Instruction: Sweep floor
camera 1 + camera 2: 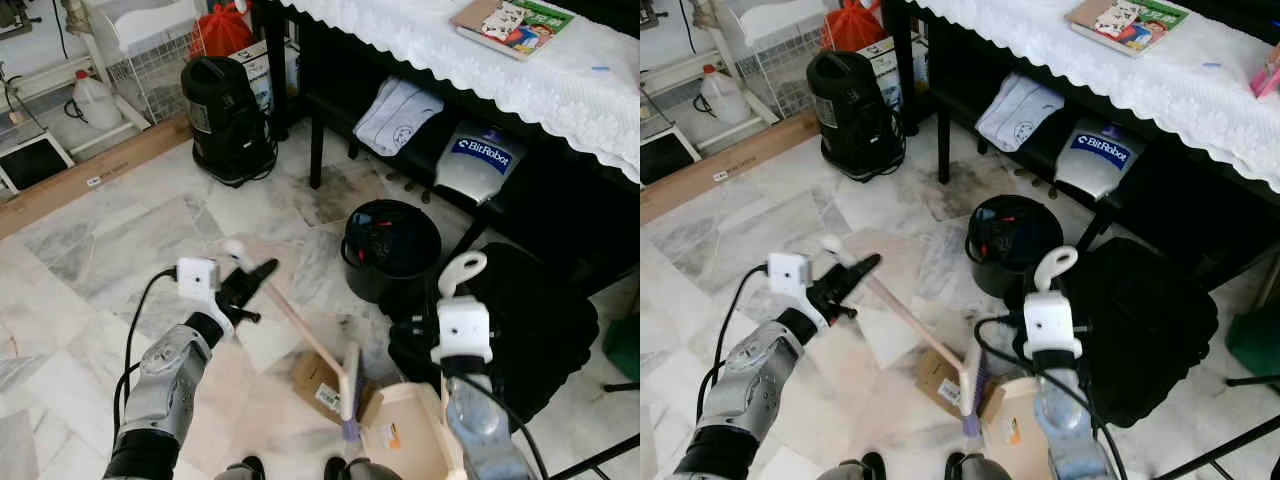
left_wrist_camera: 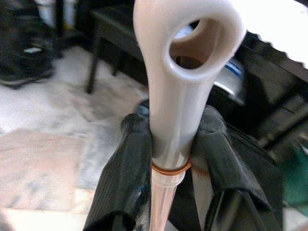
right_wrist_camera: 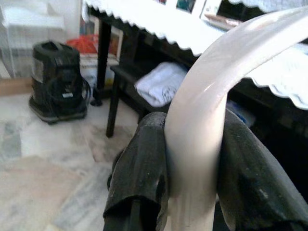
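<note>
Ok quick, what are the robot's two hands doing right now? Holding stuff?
Left gripper: shut on the broom handle.
Right gripper: shut on the dustpan handle.

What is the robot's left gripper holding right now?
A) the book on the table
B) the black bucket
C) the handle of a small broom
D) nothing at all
C: the left gripper is closed on the pale handle of the small broom, whose brush end rests by the brown cardboard scrap next to the dustpan that the right gripper holds by its handle.
</note>
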Controlling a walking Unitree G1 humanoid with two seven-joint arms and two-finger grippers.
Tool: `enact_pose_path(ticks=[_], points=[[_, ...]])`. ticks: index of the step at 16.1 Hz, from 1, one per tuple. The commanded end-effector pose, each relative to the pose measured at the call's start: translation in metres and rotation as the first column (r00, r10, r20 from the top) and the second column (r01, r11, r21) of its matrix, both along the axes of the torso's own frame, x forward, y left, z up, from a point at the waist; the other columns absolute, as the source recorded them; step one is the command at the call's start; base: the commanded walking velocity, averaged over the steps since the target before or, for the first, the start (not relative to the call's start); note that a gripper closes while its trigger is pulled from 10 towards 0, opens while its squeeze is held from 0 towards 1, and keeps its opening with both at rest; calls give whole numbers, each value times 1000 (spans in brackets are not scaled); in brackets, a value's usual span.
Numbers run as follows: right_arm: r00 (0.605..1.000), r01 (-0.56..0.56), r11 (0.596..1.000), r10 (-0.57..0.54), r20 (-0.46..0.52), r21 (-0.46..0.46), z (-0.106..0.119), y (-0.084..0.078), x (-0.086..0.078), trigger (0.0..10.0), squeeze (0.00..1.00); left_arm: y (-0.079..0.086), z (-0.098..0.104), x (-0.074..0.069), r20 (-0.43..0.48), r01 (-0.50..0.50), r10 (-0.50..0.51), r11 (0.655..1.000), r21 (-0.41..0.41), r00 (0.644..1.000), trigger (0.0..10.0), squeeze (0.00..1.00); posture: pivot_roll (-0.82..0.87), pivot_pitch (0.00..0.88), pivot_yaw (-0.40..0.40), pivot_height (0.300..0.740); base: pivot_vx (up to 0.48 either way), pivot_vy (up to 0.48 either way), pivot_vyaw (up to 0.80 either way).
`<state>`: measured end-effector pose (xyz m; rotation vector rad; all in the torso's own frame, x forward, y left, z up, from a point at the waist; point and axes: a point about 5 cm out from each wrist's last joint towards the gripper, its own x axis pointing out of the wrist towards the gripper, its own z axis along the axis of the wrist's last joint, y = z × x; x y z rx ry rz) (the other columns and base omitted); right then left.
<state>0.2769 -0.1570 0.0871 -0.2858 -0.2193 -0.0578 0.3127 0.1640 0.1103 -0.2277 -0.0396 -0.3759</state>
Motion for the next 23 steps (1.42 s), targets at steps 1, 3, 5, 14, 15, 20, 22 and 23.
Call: enact_pose_path(ticks=[1, 3, 5, 14, 15, 20, 22, 23], points=[[997, -15, 1000, 13, 82, 20, 21, 0, 5, 10000, 0, 4, 9, -2, 51, -60, 60, 998, 3, 997, 10000, 39, -52, 167, -56, 740, 0, 0, 0], [991, -32, 999, 26, 132, 39, 37, 2, 8, 10000, 0, 6, 16, -2, 87, -111, 111, 994, -9, 990, 10000, 47, -57, 149, -56, 740, 0, 0, 0], [982, -53, 997, 44, 183, 48, 54, 5, 8, 10000, 0, 3, 20, 0, 111, -138, 141, 990, -33, 984, 10000, 47, -58, 135, -54, 740, 0, 0, 0], [953, -132, 982, 89, 290, 132, 95, 19, 2, 10000, 0, -13, 7, -4, 75, -157, 156, 988, 7, 985, 10000, 51, -63, 113, -25, 740, 0, 0, 0], [952, -129, 982, 84, 296, 139, 98, 18, 2, 10000, 0, -13, 7, -4, 69, -154, 153, 988, 8, 986, 10000, 51, -63, 113, -23, 740, 0, 0, 0], [940, -126, 979, 66, 335, 159, 116, 16, 4, 10000, 0, -13, 3, -3, 51, -143, 141, 989, 35, 989, 10000, 47, -62, 101, -21, 740, 0, 0, 0], [935, -128, 977, 60, 351, 172, 123, 15, 6, 10000, 0, -14, 2, -3, 48, -143, 141, 989, 31, 989, 10000, 47, -66, 96, -24, 740, 0, 0, 0], [942, -119, 978, 57, 331, 171, 116, 14, 7, 10000, 0, -15, 1, -3, 46, -146, 144, 989, 29, 988, 10000, 47, -61, 94, -25, 740, 0, 0, 0]])
